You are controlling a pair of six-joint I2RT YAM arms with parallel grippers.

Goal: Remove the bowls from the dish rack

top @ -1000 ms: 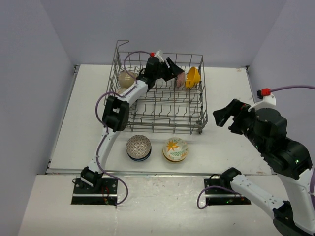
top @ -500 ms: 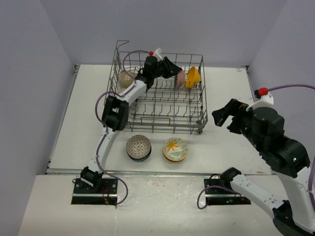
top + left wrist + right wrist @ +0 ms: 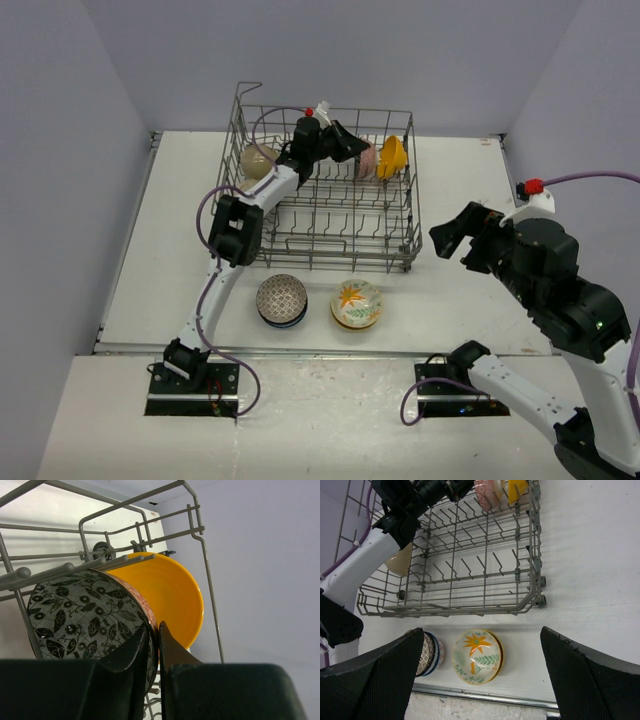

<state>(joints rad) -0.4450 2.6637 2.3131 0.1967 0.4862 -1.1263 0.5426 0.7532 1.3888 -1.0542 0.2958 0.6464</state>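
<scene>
Left gripper point(image 3: 153, 632) reaches into the dish rack point(image 3: 340, 262) at the back row, jaws narrow and pinching the rim of the leaf-patterned bowl point(image 3: 85, 610); orange-yellow bowl point(image 3: 172, 592) on edge just behind it; beige bowl point(image 3: 257, 160) at rack's left end; blue-rimmed bowl point(image 3: 281, 299) and flower bowl point(image 3: 356, 303) on the table point(image 3: 450, 180) in front of rack; right gripper point(image 3: 455, 235) spread wide, holding nothing, above table right of rack.

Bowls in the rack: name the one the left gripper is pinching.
The black-and-white leaf bowl; the left gripper clamps its rim. The orange bowl beside it and the beige bowl stand untouched.
</scene>
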